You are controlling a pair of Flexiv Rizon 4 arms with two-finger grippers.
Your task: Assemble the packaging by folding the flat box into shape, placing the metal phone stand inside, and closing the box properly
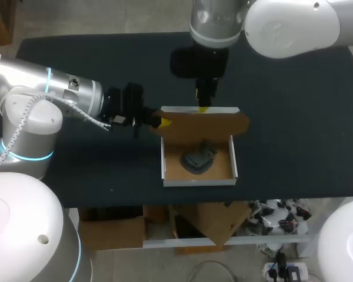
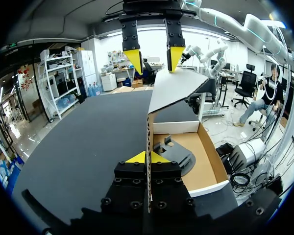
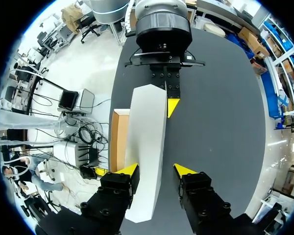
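Box (image 1: 199,182): light thin cardboard, crushable; phone stand (image 1: 198,158) inside; lid (image 1: 206,124) nipped at left edge by left gripper (image 1: 163,122), right gripper (image 1: 203,108) wide astride far edge

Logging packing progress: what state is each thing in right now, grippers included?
box: folded into shape, top open.
lid: raised, not closed.
phone stand: lying inside the box.
left gripper: shut on the lid's side edge.
right gripper: open, lid's edge between its fingers.

stand (image 1: 198,158) in box (image 1: 199,183), box on table (image 1: 294,129)
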